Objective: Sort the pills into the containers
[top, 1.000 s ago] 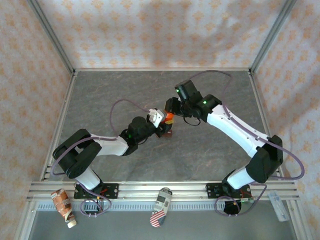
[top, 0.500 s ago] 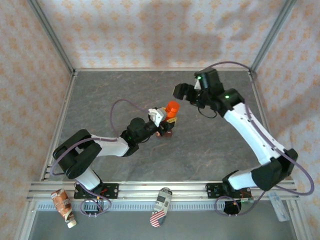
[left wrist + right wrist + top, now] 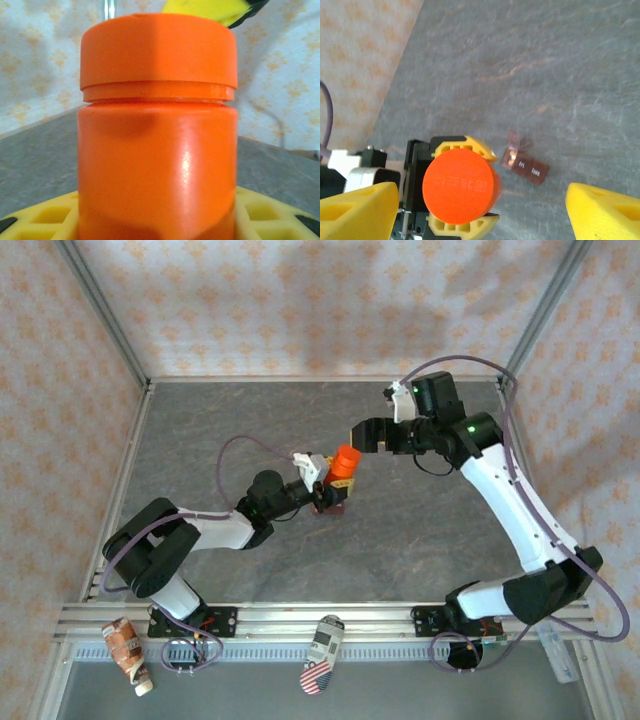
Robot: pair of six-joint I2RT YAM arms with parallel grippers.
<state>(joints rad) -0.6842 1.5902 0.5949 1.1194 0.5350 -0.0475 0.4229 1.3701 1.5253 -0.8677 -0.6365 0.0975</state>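
The left arm lies low across the table (image 3: 220, 430), its gripper (image 3: 331, 482) clamped on the upright, capped orange bottle (image 3: 346, 459). The right arm arches high; its gripper (image 3: 363, 434) hangs near the cap, jaws spread wide with nothing between them. The containers (image 3: 525, 165), one small reddish-brown oblong box with pale markings, lie flat on the table just beside the bottle.

The bottle (image 3: 157, 160) was smooth, glossy orange plastic; the table (image 3: 555, 60) matt, stone-patterned; the box (image 3: 526, 166) shiny plastic.
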